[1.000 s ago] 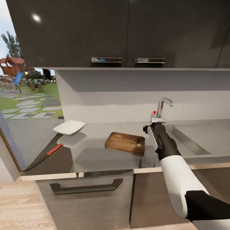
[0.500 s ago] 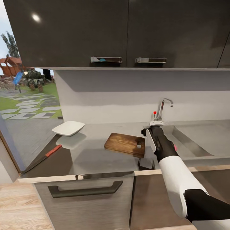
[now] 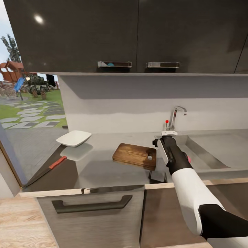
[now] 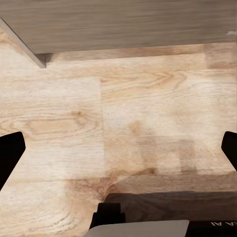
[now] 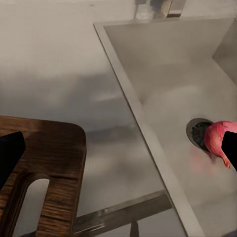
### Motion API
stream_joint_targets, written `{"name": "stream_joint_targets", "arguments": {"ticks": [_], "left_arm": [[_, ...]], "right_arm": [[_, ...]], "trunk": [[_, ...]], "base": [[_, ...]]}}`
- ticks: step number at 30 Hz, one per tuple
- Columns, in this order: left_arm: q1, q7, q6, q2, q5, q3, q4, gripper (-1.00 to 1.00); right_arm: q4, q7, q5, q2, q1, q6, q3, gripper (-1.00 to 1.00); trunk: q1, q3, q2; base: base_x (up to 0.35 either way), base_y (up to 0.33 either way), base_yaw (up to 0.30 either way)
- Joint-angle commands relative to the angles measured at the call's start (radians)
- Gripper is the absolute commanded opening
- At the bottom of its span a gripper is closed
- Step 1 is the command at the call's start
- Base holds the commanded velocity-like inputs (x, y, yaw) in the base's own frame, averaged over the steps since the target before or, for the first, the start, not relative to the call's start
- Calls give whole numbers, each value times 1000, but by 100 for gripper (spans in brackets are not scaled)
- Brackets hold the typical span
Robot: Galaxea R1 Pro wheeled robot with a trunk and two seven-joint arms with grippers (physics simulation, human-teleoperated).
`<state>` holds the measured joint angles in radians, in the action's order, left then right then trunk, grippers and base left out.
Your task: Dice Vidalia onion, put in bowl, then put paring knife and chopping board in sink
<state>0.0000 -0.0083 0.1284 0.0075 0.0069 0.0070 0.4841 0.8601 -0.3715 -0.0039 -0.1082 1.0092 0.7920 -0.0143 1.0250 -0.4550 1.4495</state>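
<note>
The right claw [image 3: 164, 138] hovers spread wide and empty over the surface [image 3: 100, 165], between the chopping board [image 3: 135, 155] at its 9 o'clock and the sink [image 3: 220, 148]. The Vidalia onion [image 5: 218, 138] lies in the basin by the drain. The left claw [image 4: 118, 148], also agape, faces the plank floor [image 4: 123, 113]. Farther left lie the paring knife [image 3: 46, 170] and bowl [image 3: 73, 138].

Glossy black upper cabinets [image 3: 137, 34] with two slim metal handles [image 3: 114, 64] hang over a plain pale grey back wall [image 3: 137, 103]. Below, dark grey-brown lower cabinets [image 3: 165, 213] include a drawer with a long dark handle [image 3: 92, 204]. The floor [image 4: 123, 123] is pale wood plank. At the left, a window [image 3: 27, 100] shows a sunny garden with stone paving.
</note>
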Motion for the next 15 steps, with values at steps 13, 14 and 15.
{"name": "stream_joint_targets", "arguments": {"ticks": [13, 14, 15], "left_arm": [[0, -2, 2, 0, 1, 1, 1, 100], [0, -2, 2, 0, 1, 1, 1, 100], [0, -2, 2, 0, 1, 1, 1, 100]], "right_arm": [[-2, -3, -1, -1, -1, 4, -1, 100], [-9, -2, -2, -1, -1, 4, -1, 100], [-14, -2, -2, -1, -1, 4, -1, 100]], "trunk": [[0, -1, 1], [0, -1, 1], [0, -1, 1]], "base": [[-64, 0, 0], [-29, 0, 0], [-24, 0, 0]]}}
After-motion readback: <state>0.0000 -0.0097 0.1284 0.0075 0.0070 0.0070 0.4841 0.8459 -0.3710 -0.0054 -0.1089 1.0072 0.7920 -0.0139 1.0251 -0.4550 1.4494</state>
